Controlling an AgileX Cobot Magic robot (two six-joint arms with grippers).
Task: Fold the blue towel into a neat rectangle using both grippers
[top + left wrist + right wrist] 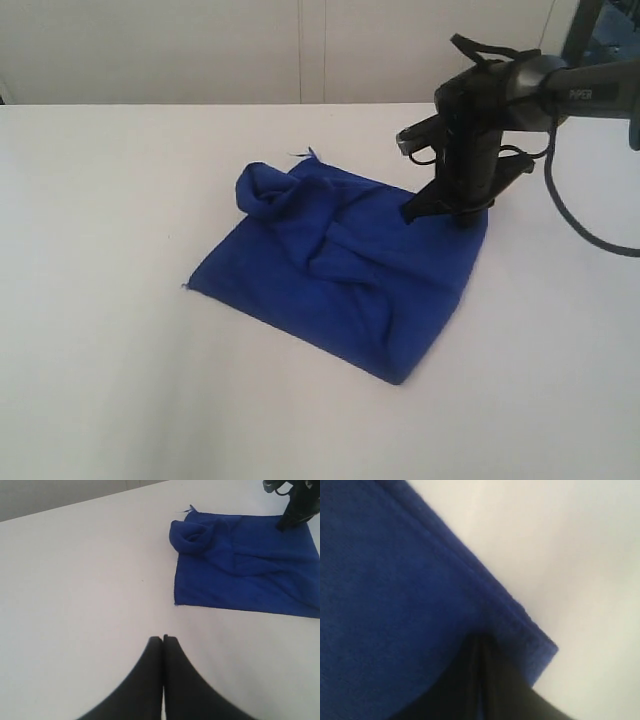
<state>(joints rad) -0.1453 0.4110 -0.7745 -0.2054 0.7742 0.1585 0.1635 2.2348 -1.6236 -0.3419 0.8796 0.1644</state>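
Right claw (438, 212) at blue towel (340, 270) corner; "PIPER" (587, 95) on arm (600, 72).

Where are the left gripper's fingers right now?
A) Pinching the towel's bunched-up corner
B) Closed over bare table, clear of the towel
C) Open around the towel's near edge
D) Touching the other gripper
B: in the left wrist view the left gripper has its fingers pressed together over the bare table, and the blue towel lies apart from them.
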